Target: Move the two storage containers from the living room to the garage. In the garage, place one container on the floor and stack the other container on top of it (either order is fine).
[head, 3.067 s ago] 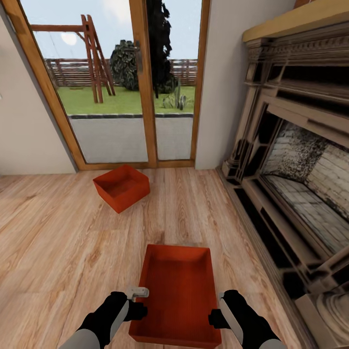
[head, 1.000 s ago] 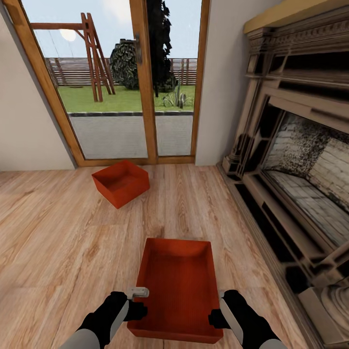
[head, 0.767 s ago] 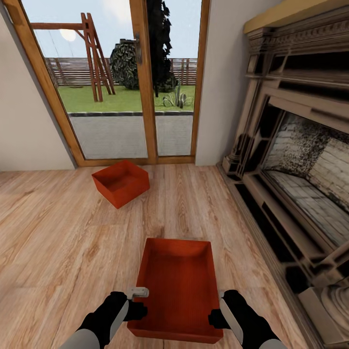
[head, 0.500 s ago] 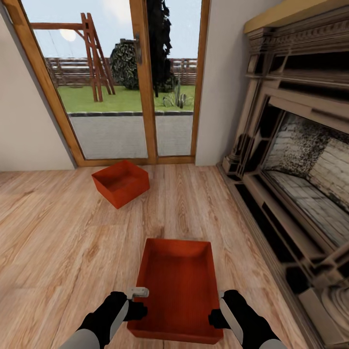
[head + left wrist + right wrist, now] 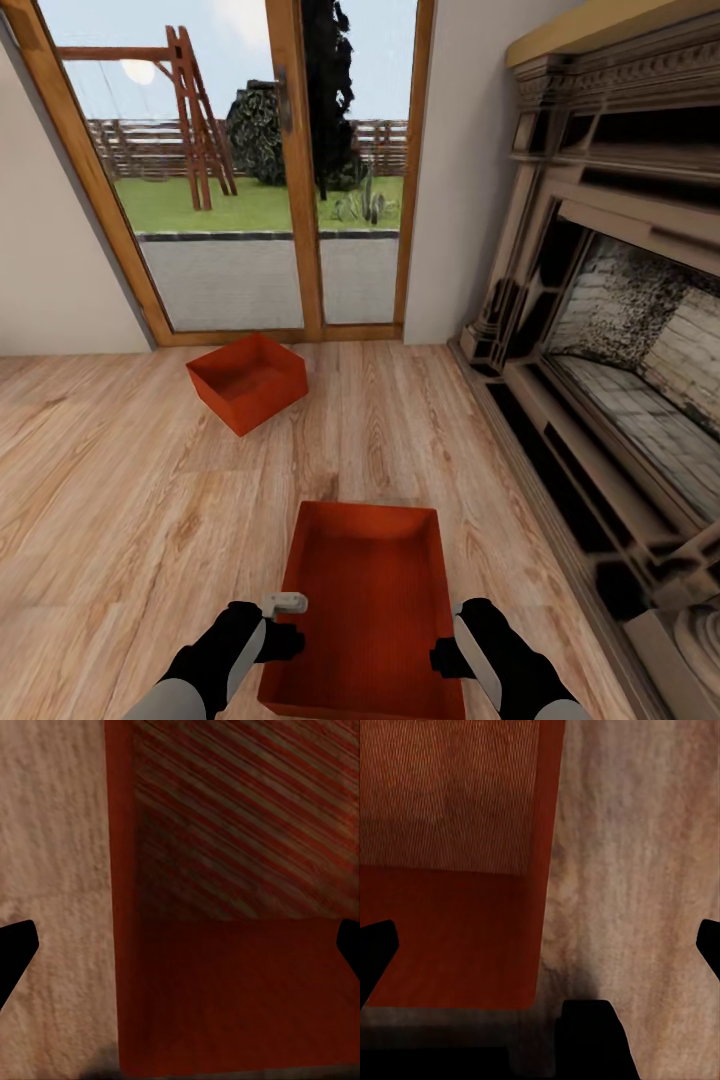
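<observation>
Beige wall (image 5: 50, 260) stands at the far left of the head view, and beside it the wood-framed glass doors (image 5: 290, 170) show a lawn, a fence and a wooden frame outside. On the light wood-plank flooring (image 5: 110, 480), just before the doors, sits the far storage container (image 5: 247, 381), red-orange, open on top and turned at an angle to the planks.

Lower, the left gripper (image 5: 283, 637) is at the left long wall of the near storage container (image 5: 362, 610), close to its near corner. In the left wrist view its two dark fingertips (image 5: 16, 952) are spread wide, one over the wooden floor and the other over the inside of the bin, with the thin wall between them and not pinched. The near container lies on the planks with its long side pointing away from the robot, well apart from the far one.

The right gripper (image 5: 450, 657) is at the right long wall of the same bin. In the right wrist view its fingertips (image 5: 375, 949) are also spread wide, one over the red inside and one over the planks, and they do not press the wall.

At the far right stands the dark carved fireplace (image 5: 600, 330), with a brick-lined opening.
</observation>
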Controlling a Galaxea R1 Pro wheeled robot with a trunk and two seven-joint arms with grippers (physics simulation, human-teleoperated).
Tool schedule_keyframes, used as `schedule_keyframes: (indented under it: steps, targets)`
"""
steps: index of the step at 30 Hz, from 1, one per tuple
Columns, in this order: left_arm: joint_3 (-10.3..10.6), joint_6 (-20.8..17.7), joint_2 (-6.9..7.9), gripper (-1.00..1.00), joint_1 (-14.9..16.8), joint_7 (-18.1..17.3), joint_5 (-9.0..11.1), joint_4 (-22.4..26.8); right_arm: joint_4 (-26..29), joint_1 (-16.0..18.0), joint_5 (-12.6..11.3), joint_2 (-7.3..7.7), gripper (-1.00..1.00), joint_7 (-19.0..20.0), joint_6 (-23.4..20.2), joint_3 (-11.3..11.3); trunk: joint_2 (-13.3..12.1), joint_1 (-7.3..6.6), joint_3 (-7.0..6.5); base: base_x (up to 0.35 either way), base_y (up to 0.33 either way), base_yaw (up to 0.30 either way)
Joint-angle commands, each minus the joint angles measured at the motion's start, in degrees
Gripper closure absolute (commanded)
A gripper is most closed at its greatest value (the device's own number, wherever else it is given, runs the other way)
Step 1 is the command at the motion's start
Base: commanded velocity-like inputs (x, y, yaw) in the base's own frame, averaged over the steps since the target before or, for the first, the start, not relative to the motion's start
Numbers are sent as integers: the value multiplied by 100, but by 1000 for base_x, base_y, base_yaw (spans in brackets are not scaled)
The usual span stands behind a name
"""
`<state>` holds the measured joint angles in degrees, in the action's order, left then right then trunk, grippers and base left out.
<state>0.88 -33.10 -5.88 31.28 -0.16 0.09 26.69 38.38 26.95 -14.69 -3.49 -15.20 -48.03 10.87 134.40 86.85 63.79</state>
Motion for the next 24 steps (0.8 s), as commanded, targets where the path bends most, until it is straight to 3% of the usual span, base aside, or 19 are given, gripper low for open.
schedule_keyframes:
  steps: [1, 6, 14, 24]
  targets:
    - [9, -30, 0, -100, 0, -2, 0, 9, 5, 3, -60, 1, -100, -54, -16, 21, 2, -1, 5, 2, 0, 0]
    - [9, -30, 2, -100, 0, -2, 0, 12, 5, 4, -60, 1, -100, -54, -16, 21, 2, -1, 5, 0, 0, 0]
    - [9, -30, -1, -100, 0, -2, 0, 11, 6, 4, -60, 3, -100, -54, -14, 21, 323, 175, 148, 0, 0, 0]
    - [9, -30, -1, -100, 0, -2, 0, 11, 8, 3, -60, 1, -100, -54, -18, 21, 323, 175, 148, 0, 0, 0]
